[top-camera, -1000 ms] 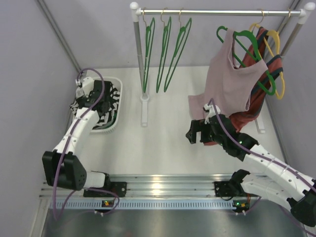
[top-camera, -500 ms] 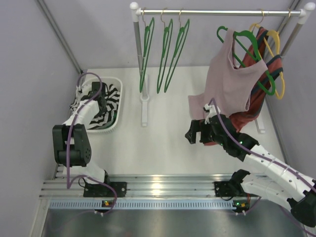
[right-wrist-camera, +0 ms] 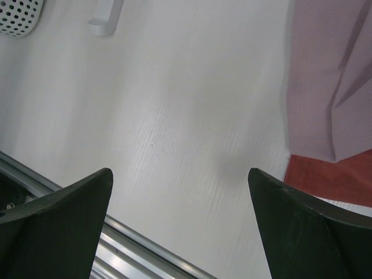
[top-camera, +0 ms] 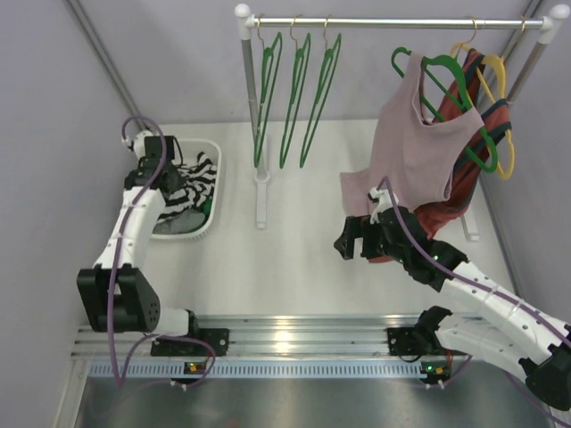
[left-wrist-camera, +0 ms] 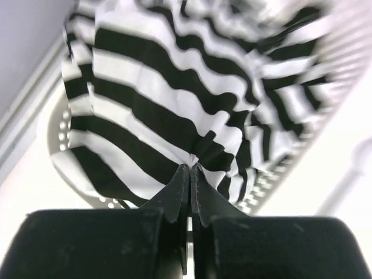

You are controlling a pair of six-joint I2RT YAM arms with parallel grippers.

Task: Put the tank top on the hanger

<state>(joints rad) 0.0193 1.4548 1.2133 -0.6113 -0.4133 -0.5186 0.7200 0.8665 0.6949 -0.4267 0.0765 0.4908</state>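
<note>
The step in hand is the pick-up of the tank top (left-wrist-camera: 174, 104), which lies bunched in the white basket (top-camera: 185, 234) at the left side of the table (top-camera: 294, 250), part of it draped toward the basket's rim. The left gripper (left-wrist-camera: 190, 168) is above the basket with its jaws pressed together on a small fold of the striped cloth; in the wrist view the stripes gather to a point right where the fingertips meet, so it appears to have a real pinch of fabric and not just air. The right gripper (right-wrist-camera: 179, 174) hangs above bare table near the pink top (top-camera: 419, 152), its jaws spread wide and holding nothing. No part of the tank top is on a green hanger (top-camera: 265, 98) yet; three bare ones hang from the rail (top-camera: 384, 22), well apart from the basket. The next move likely calls for lifting the cloth clear of the basket without the pinch slipping, then finding a shoulder strap or the neck opening, probably with help from the free right gripper.
</note>
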